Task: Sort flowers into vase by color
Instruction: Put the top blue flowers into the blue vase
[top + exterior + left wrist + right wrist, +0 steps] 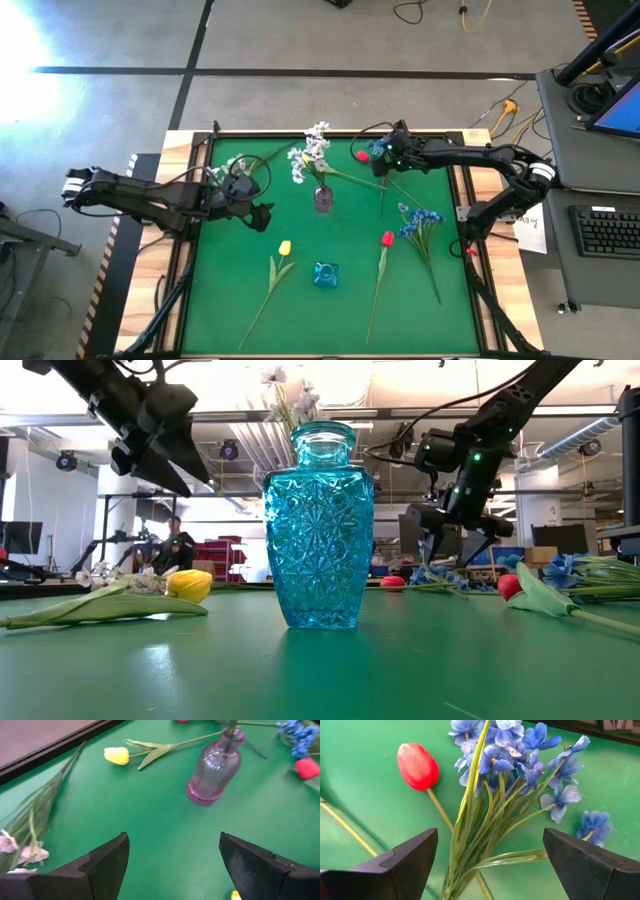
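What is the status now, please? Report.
Left gripper open, empty, beside purple vase. Right gripper open near red tulip. White spray in purple vase. Nothing blocking.

White spray [20, 851] and purple vase's [215, 767] mouth run off frame.

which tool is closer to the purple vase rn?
Left. The left tool hangs open just beside the purple vase; the right tool, also open, sits farther off toward the back edge.

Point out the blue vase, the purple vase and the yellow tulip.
blue vase [319, 530]: low view, middle of its patterned glass body.
purple vase [214, 770]: left wrist view, its ribbed side.
yellow tulip [285, 247]: high view, its bud.
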Robot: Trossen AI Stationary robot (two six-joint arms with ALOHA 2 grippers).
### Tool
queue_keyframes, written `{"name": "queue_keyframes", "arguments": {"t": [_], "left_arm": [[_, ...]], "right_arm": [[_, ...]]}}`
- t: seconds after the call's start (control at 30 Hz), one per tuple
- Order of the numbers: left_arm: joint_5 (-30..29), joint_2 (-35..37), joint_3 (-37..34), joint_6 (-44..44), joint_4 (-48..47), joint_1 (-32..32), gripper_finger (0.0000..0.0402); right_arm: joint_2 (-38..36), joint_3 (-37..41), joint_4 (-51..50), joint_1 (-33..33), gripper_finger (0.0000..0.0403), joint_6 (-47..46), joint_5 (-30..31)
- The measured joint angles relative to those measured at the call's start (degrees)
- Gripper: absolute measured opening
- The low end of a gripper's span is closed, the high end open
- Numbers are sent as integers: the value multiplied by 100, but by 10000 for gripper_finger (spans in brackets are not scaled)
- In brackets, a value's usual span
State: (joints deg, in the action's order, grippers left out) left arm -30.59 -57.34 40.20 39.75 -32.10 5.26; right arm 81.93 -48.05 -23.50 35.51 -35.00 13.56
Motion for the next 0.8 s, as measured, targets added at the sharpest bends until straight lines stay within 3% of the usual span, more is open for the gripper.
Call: {"name": "queue_keyframes", "arguments": {"t": [0.27,0.37,0.8], "left_arm": [[-44,-38,-22,-2,4,0,295],[-48,-38,-22,-2,2,0,295],[-50,-44,-22,0,3,0,295]], "right_arm": [[0,25,85,0,354,-103,247],[2,145,375,0,354,-37,479],[2,790,1531,2,354,159,494]]}}
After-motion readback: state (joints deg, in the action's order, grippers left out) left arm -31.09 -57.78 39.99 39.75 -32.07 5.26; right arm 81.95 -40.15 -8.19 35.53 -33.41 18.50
